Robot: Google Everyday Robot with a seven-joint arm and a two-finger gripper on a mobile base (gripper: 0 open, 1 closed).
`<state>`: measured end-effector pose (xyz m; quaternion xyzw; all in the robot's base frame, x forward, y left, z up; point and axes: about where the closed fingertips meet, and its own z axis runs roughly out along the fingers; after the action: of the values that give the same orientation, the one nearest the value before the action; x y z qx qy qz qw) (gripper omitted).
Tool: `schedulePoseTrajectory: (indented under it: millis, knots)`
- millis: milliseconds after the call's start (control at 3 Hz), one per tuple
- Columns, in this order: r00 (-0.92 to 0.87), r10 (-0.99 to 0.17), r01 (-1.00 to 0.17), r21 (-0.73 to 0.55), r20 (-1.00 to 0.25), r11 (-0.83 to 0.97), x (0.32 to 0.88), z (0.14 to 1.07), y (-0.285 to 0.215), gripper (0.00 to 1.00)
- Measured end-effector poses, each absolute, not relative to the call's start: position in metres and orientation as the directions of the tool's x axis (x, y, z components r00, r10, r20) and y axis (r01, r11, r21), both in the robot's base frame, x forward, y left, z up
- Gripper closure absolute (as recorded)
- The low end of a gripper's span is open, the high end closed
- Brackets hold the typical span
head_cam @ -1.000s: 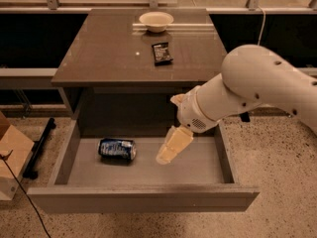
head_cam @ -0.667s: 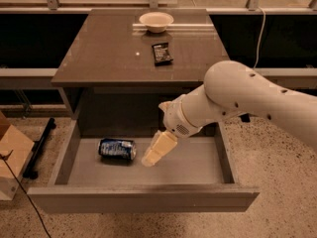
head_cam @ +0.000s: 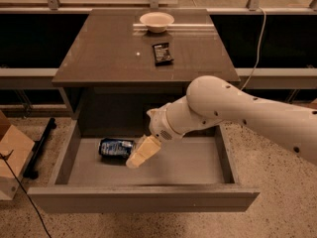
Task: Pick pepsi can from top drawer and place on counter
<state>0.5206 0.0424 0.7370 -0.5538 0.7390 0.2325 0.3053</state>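
Note:
The blue pepsi can [head_cam: 115, 148] lies on its side on the floor of the open top drawer [head_cam: 198, 165], in the left part. My gripper [head_cam: 132, 161], with pale cream fingers, hangs inside the drawer just right of the can, its tip close to the can's right end. The white arm reaches in from the right across the drawer. The counter [head_cam: 109, 48] is the grey-brown cabinet top behind the drawer.
A white bowl [head_cam: 156, 21] and a flat black snack packet [head_cam: 162, 53] lie on the counter's far part. A cardboard box [head_cam: 12, 157] and a black bar [head_cam: 39, 140] stand on the speckled floor to the left. A cable [head_cam: 255, 48] hangs at right.
The arm has swung left across the drawer, bringing the gripper from the drawer's middle to right beside the can. The can has not moved.

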Motion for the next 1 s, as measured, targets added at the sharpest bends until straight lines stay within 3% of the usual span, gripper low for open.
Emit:
schedulePoseTrajectory:
  millis: [1000]
  knots:
    - [-0.196,-0.646,-0.966,0.034,-0.738,0.255,0.557,0.653,0.073,0.00]
